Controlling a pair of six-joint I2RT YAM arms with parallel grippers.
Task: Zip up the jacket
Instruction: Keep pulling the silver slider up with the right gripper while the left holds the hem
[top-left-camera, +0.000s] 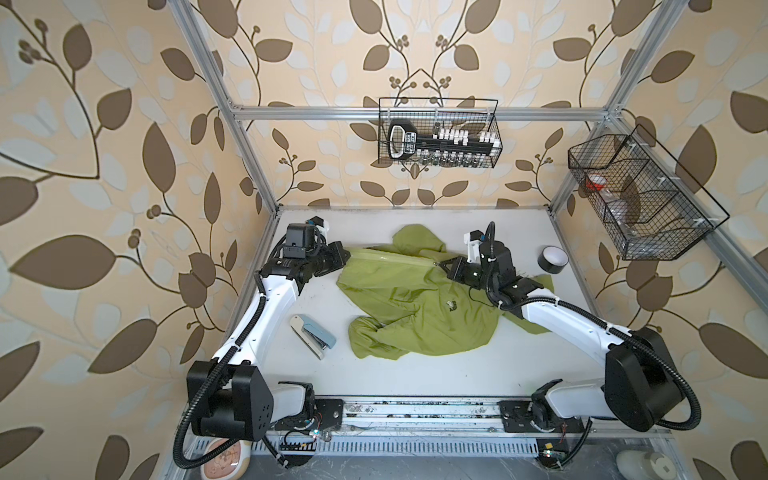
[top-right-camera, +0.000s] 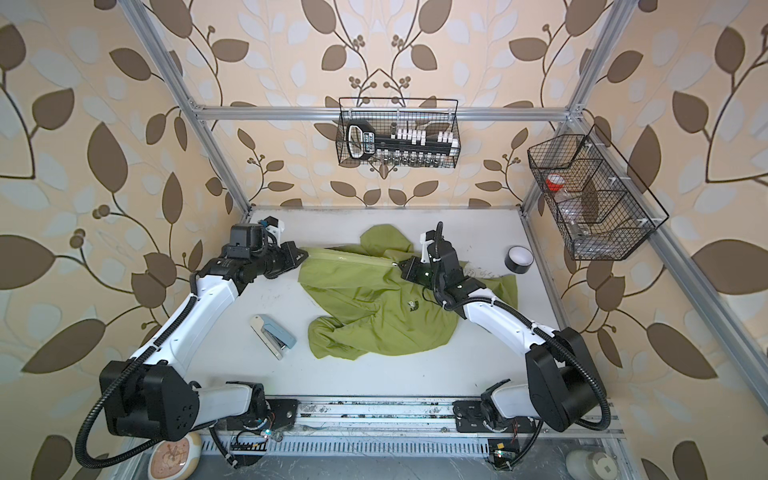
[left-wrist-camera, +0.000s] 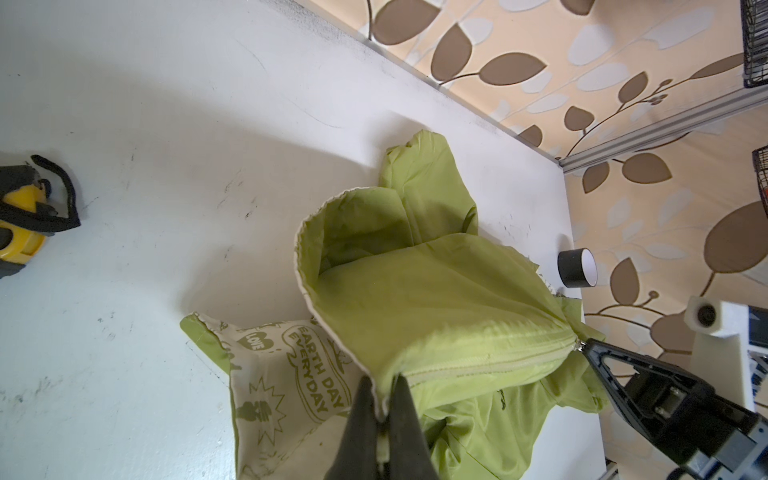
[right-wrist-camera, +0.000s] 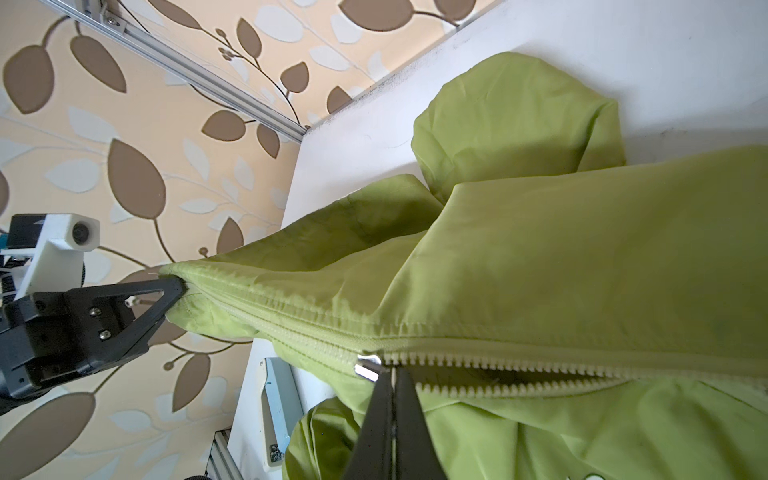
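1. Jaws, both top views: the left jaws are closed on the jacket (top-left-camera: 399, 303) at the hem end of its zipper (top-left-camera: 390, 256). The right jaws are closed at the far end of the zipped stretch. The jacket (top-right-camera: 374, 316) lies crumpled mid-bench (top-left-camera: 436, 374), with a stapler (top-left-camera: 312, 336) on one side and a tape roll (top-left-camera: 555, 259) near the other. The zipper runs as a taut line between my two arms.
2. Left wrist view: the left jaws pinch the hem edge at the zipper's foot, with no gap between them. Pale printed lining (left-wrist-camera: 270, 386) is turned out beside them. Meshed teeth run on to the slider (left-wrist-camera: 578, 344), where the tip of the right jaws meets it.
3. Right wrist view: the right jaws are shut with their tips at the metal slider (right-wrist-camera: 368, 368). I judge its pull tab is nipped between them, though the tab itself is hidden. Teeth are meshed from slider to left jaws; beyond it the open teeth (right-wrist-camera: 540, 365) lie apart.
4. Step in hand, as I judge it: drawing the slider toward the collar, part-way done. The next move calls for a pull along the tooth line, away from the left jaws. The hem serves as anchor, so loose fabric does not bunch into the slider.
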